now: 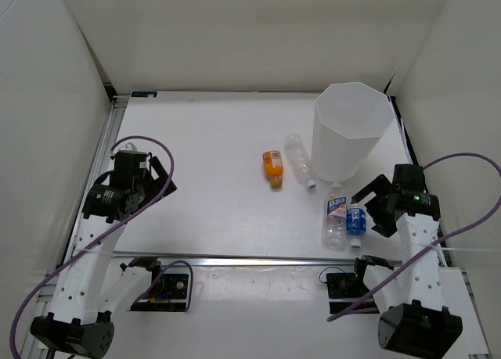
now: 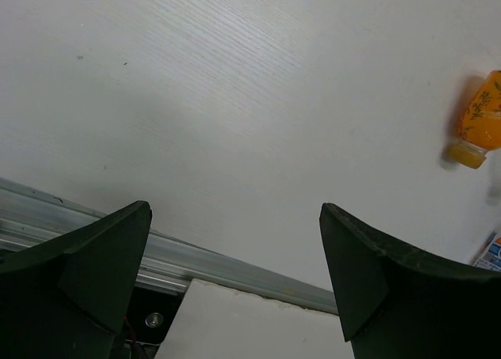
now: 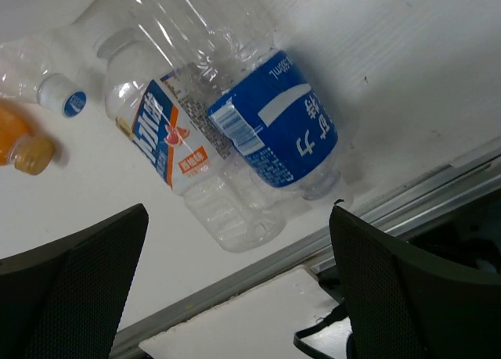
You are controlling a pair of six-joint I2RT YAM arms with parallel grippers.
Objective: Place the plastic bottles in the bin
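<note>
No bottle is picked up yet: all four lie on the desk [image 1: 203, 140], so the task is at its first pick. The bin [image 1: 352, 132] stands upright toward the far right corner.

Both grippers are released and hold nothing. The left gripper [image 2: 235, 210] hangs over bare desk near the left edge. The right gripper [image 3: 239, 210] hovers over the pair of bottles by the near edge on the right. These are the short blue-labelled bottle [image 3: 278, 136] and the clear bottle with the blue-and-white label [image 3: 176, 152], lying side by side and apparently touching.

The orange bottle [image 1: 272, 167] and the clear bottle with the white cap [image 1: 298, 159] lie near the middle of the desk, just left of the bin's base.

The likely next move is for the right gripper to come down over one bottle of the near pair. Because the two lie against each other, a finger would have to slip between them or push one aside. The bottles are round and could roll. The lift must then clear the bin's tall rim. The metal rail [image 1: 235, 261] along the near edge sits just beside the pair.
</note>
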